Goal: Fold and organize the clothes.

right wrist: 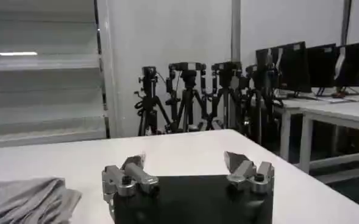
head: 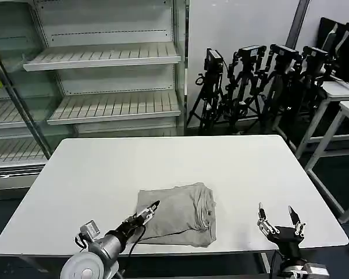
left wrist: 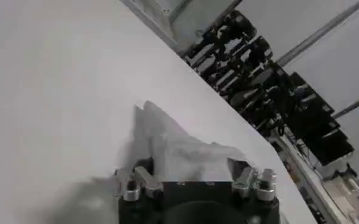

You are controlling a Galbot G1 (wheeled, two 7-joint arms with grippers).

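White table (head: 104,174) fills the scene, with a folded grey shirt (head: 180,215) near its front edge. Left gripper (head: 151,210) hovers over the shirt's left side, fingers spread, empty. Right gripper (head: 279,220) waits at the near right, also spread. Soft, light, floppy fabric: best pinched at a folded edge.

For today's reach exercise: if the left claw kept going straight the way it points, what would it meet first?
Probably the folded grey shirt: the left claw, open, already sits over its near-left edge. Height above the fabric is unclear.
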